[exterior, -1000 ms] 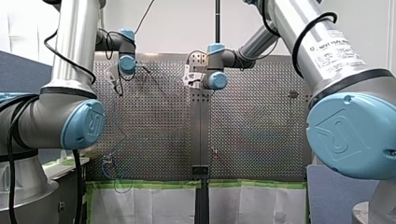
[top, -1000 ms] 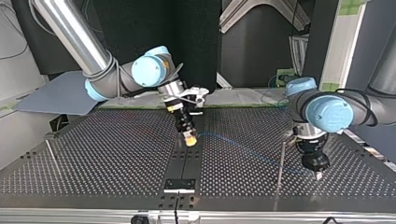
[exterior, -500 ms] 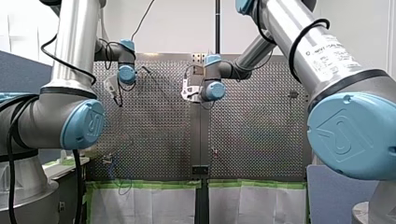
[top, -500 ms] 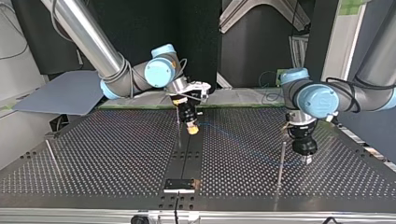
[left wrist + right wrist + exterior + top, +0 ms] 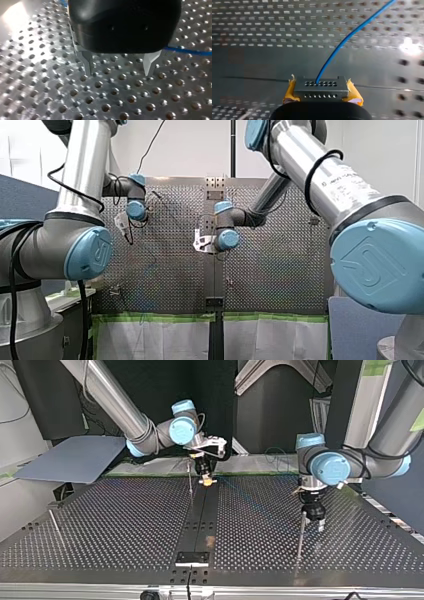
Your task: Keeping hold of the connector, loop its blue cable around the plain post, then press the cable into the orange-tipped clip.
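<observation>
My right gripper [image 5: 321, 92] is shut on a grey metal connector [image 5: 320, 86], held between its yellow pads. The blue cable [image 5: 352, 32] runs out of the connector over the perforated table. In the top view this gripper [image 5: 205, 481] hangs near the table's far edge at the middle. My left gripper [image 5: 117, 72] is open, with nothing between its metal fingers [image 5: 86, 63]; the cable [image 5: 185, 51] lies beside it. In the top view it [image 5: 315, 524] hovers just right of the plain post [image 5: 300, 535]. The orange-tipped clip [image 5: 230, 282] shows in the front view, below my right gripper.
A thin upright rod [image 5: 190, 485] stands just left of my right gripper in the top view. Another rod [image 5: 55, 527] leans at that view's left edge. A black strip [image 5: 200, 525] runs down the middle of the table to a small plate [image 5: 192, 558].
My right gripper carried the connector toward the top view's far edge. My left gripper moved left and back in that view, to beside the plain post.
</observation>
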You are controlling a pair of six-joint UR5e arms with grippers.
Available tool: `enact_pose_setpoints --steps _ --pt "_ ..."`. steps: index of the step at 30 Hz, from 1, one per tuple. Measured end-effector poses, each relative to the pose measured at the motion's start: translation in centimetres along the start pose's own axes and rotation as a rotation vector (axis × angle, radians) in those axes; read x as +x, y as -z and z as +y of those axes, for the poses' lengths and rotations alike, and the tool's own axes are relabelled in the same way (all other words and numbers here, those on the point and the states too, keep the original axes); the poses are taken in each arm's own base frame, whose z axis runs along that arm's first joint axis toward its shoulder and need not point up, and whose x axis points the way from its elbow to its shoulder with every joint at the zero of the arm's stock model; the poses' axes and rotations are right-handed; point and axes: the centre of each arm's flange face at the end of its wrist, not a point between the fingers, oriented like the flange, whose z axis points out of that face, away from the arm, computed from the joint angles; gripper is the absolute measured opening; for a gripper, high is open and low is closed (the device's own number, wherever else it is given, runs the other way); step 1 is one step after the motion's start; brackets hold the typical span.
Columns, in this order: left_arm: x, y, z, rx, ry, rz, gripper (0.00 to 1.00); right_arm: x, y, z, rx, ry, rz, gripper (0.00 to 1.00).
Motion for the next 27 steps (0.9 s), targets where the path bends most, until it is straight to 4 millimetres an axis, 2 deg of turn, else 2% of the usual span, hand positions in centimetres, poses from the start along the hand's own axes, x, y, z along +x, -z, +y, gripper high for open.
enact_pose_setpoints --steps 7,14,21,27 --pt "0.3 -0.2 0.2 0.005 0.019 0.002 1.0 -5.1 0.2 -0.6 -0.018 0.016 -0.059 0.0" --pt "0.3 -0.3 0.3 0.002 0.025 -0.001 1.0 -11.2 1.3 -1.1 -0.031 0.028 -0.113 0.0" --pt "0.3 -0.3 0.3 0.002 0.026 -0.001 1.0 -15.4 1.5 -1.5 -0.07 0.039 -0.123 0.0" --pt "0.3 -0.3 0.3 0.004 0.031 0.0 1.0 -18.6 1.3 -1.1 -0.12 0.027 -0.119 0.0"
